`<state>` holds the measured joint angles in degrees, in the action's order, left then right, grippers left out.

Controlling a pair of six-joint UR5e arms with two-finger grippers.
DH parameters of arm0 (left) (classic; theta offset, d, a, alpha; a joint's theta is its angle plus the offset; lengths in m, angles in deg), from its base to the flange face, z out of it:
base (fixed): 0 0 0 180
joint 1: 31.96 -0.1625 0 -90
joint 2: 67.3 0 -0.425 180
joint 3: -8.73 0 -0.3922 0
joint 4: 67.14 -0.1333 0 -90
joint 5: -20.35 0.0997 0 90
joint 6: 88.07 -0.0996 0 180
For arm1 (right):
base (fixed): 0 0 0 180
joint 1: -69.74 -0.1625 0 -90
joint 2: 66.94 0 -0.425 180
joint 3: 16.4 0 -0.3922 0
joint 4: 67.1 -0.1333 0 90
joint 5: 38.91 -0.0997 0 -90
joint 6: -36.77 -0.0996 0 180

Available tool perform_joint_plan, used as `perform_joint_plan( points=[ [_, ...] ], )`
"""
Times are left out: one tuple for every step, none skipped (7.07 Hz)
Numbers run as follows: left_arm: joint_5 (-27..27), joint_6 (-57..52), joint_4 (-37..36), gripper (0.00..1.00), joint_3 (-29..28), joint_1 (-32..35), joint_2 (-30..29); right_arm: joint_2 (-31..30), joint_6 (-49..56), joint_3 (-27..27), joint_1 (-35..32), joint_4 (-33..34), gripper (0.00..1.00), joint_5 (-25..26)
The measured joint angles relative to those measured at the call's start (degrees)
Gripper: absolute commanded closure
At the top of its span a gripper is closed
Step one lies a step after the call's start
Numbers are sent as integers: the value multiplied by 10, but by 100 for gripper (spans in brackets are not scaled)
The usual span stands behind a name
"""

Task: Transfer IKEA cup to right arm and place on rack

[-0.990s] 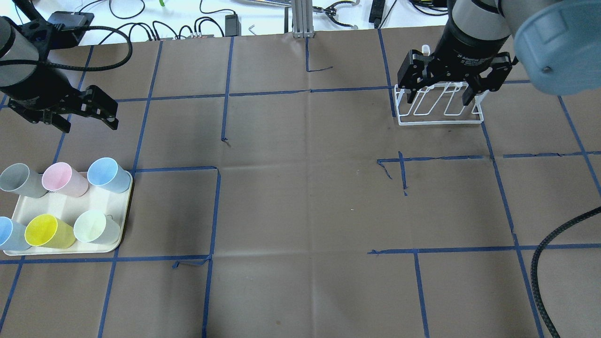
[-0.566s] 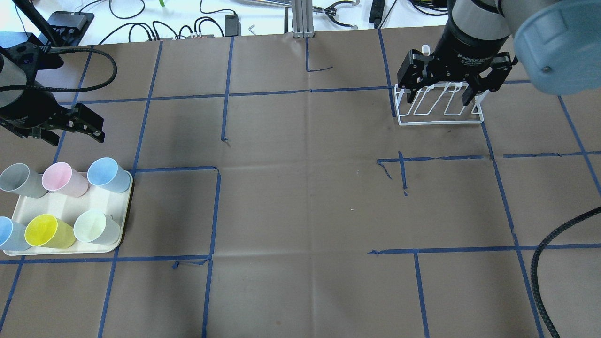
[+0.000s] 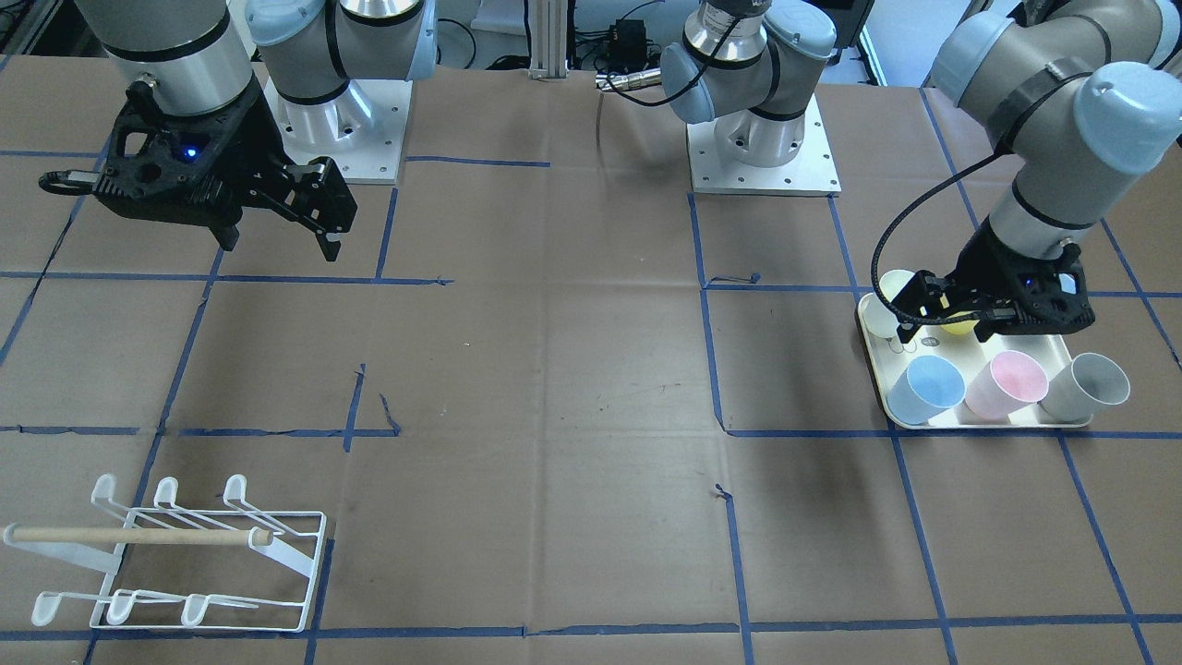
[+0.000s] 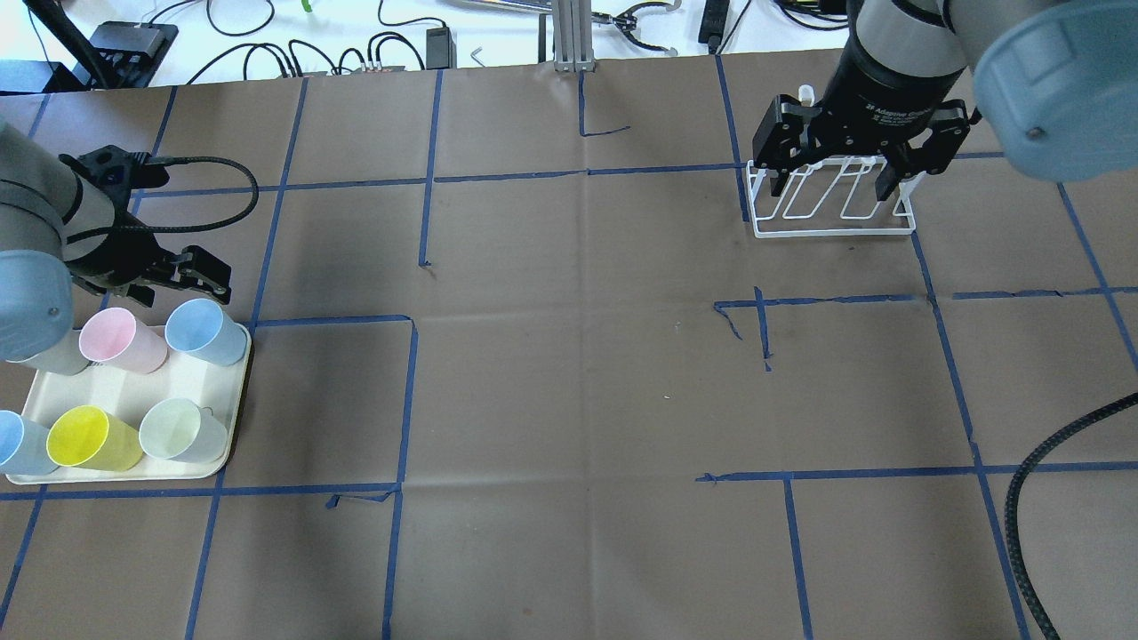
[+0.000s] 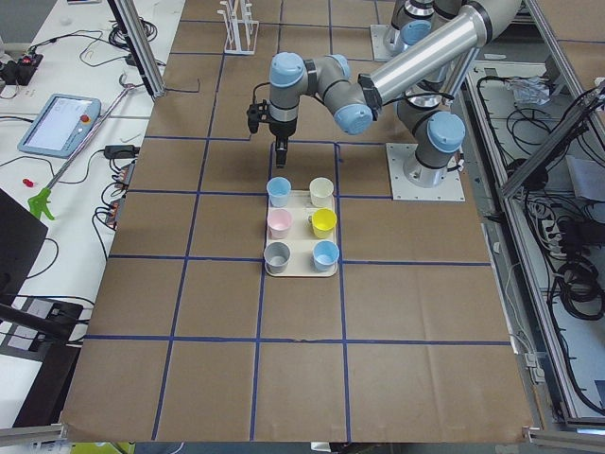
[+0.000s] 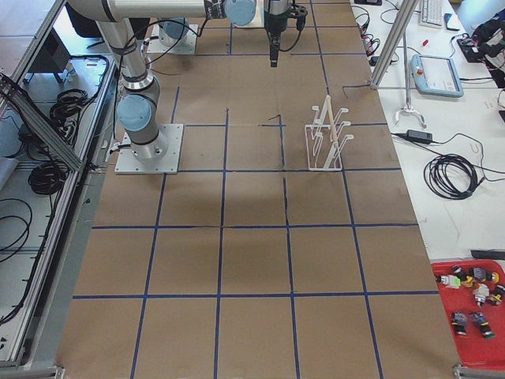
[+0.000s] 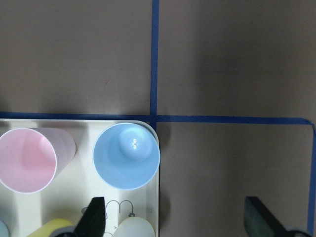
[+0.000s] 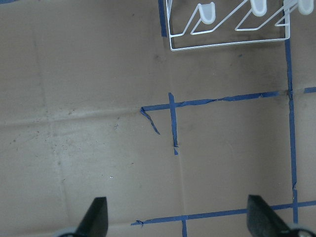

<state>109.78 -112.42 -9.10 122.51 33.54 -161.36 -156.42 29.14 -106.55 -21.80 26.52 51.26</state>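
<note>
Overhead exterior, left end effector (image 4: 176,286) nearer tray (image 4: 116,391)

The left end effector (image 4: 182,286) has dropped from the table's far left edge toward the robot and now hangs at the far rim of the tray (image 4: 124,391), just beyond the blue cup (image 4: 203,329). Its arm has swung in with it: a pale blue joint cap (image 4: 27,302) now covers most of the grey cup (image 4: 46,360) in the overhead view, and the wrist hose (image 4: 233,197) has come nearer in a tighter loop.
</note>
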Motion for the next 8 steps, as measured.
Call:
perform_joint_plan(
  points=[
    [0,-2,-41,1,24,0,-22,0,0,0,0,0,0,0],
    [1,-3,-83,1,45,0,-46,0,0,0,0,1,0,0],
    [3,-5,-109,1,57,-1,-62,0,0,0,0,0,0,0],
    [6,-6,-120,1,62,-5,-70,0,0,0,0,0,0,0],
    [7,-7,-124,1,64,-10,-71,0,-1,0,0,0,0,0],
    [8,-7,-124,1,64,-13,-70,0,0,0,0,0,0,0],
    [8,-6,-123,29,64,-15,-69,0,0,0,0,0,0,0],
    [8,-5,-122,66,63,-15,-69,0,0,0,0,0,0,0]
  ],
)
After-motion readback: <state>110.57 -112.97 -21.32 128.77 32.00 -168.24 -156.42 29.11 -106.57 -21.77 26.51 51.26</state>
